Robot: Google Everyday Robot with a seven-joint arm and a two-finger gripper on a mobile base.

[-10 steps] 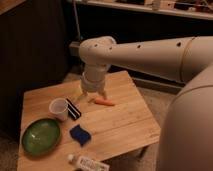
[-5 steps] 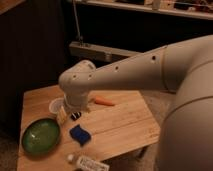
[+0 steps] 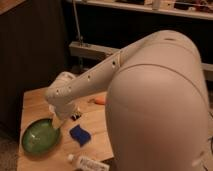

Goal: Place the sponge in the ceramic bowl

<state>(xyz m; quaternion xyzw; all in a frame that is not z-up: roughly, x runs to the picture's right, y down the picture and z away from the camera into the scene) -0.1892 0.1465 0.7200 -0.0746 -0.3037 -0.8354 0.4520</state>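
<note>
One sponge (image 3: 80,135), dark blue, lies flat on the wooden table (image 3: 32,102), just right of the green bowl (image 3: 38,139) and apart from it; the bowl holds nothing. Neither has shifted over the last second. The arm has: from a stance over the back of the table, near the orange item (image 3: 100,101), it has swung left and down, so that the gripper (image 3: 59,121) now hangs at the bowl's right rim, just up and left of the sponge, with its fingers apart and nothing between them. The white cup, plain a second ago, is now hidden behind the wrist. A white bottle (image 3: 90,163) lies at the table's near edge. The approach thus appears under way; the sponge is not yet grasped.
</note>
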